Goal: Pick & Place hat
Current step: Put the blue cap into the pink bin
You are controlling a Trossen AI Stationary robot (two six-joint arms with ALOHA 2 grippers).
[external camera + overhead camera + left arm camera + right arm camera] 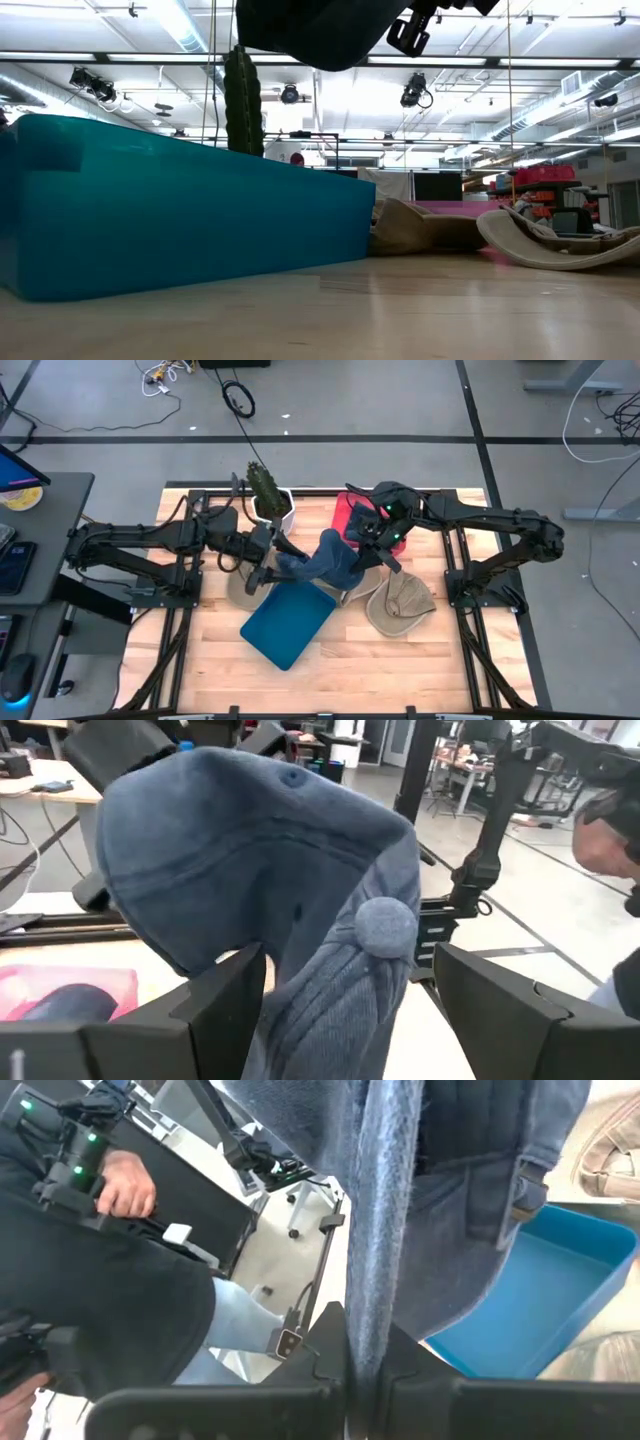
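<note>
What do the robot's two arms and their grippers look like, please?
Both arms are dark, jointed and slender. The left gripper has broad, flat, angular dark fingers. The right gripper carries small green indicator lights on its wrist, and its dark fingers are likewise flat.

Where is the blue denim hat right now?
In the high view the blue denim hat hangs mid-table, held between the left gripper and right gripper, just above the teal bin and left of the tan hat.

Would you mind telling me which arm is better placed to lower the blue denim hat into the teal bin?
Probably the right: its claw is shut on the blue denim hat above the teal plastic bin.
</note>
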